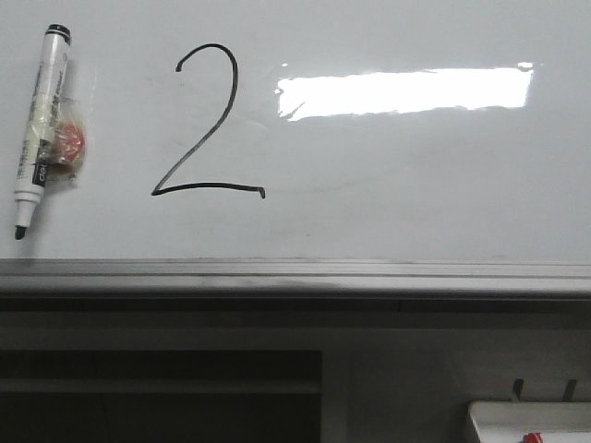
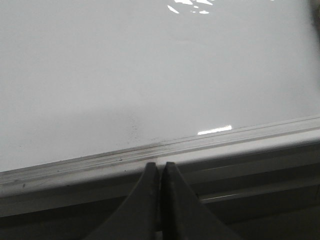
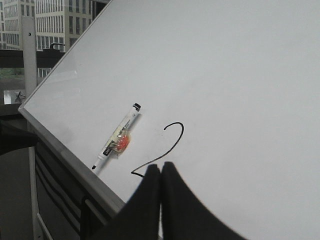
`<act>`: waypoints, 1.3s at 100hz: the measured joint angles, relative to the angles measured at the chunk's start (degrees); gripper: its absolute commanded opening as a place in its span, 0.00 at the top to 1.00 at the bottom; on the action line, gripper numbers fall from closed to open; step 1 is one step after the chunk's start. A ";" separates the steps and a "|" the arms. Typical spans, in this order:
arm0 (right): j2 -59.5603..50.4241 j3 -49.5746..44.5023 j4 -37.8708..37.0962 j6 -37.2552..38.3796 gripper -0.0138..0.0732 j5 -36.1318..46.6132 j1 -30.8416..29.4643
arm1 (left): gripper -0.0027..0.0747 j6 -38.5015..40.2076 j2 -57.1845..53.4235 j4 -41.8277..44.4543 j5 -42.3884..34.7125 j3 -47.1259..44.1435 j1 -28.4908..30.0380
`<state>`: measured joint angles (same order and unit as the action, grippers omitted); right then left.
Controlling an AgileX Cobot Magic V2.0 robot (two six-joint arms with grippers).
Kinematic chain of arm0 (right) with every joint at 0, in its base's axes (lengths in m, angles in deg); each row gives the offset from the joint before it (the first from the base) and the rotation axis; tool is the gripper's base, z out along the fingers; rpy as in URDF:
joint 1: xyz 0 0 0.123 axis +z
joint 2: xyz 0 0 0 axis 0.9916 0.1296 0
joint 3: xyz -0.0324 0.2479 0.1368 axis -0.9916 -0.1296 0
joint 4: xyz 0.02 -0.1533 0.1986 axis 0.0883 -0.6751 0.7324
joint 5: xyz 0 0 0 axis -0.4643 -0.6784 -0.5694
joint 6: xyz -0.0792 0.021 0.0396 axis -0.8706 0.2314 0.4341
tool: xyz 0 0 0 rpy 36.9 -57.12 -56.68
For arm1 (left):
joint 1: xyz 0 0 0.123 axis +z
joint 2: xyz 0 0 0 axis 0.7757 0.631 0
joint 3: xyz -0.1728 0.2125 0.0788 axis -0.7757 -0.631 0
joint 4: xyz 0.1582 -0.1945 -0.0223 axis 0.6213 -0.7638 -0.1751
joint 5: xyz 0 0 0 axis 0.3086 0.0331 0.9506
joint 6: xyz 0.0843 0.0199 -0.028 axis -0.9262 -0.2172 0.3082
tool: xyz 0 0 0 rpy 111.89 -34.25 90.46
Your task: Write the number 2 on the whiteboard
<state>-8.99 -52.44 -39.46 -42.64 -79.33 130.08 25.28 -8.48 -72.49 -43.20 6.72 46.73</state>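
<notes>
A thin black hand-drawn number 2 (image 1: 205, 125) stands on the glossy whiteboard (image 1: 397, 185), left of the bright glare. A white marker (image 1: 42, 129) with a black uncapped tip pointing down lies on the board at the far left, a red lump stuck to its side. The 2 (image 3: 172, 142) and the marker (image 3: 117, 136) also show in the right wrist view. My right gripper (image 3: 161, 166) is shut and empty, in front of the base of the 2. My left gripper (image 2: 160, 165) is shut and empty at the board's grey edge strip (image 2: 100, 160). Neither gripper shows in the front view.
The grey metal edge strip (image 1: 295, 274) runs along the board's near side. A small white tray (image 1: 526, 420) with a red item sits at the lower right. Dark shelving lies below the board. Buildings show past the board's far corner (image 3: 30, 20).
</notes>
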 measured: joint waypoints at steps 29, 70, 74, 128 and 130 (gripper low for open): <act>0.00 0.00 -19.68 22.50 0.90 -1.88 -15.95 | 0.99 0.00 0.00 0.00 0.09 0.00 0.00; -1.62 -1.94 -20.23 23.85 0.90 -5.80 -50.32 | 0.99 0.00 0.00 0.08 0.09 0.00 0.00; -2.73 -3.20 -20.09 23.85 0.90 -5.80 -51.83 | 0.99 0.00 0.00 0.08 0.09 0.00 0.00; -12.47 -11.42 -17.28 23.85 0.90 -24.15 -54.29 | 0.99 0.00 0.00 0.08 0.09 0.00 0.00; -12.47 -11.42 -17.28 23.85 0.90 -24.15 -54.29 | 0.99 0.00 0.00 0.08 0.09 0.00 0.00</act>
<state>-21.46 -63.86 -56.75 -18.80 -103.48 75.79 25.28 -8.48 -72.41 -43.10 6.72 46.73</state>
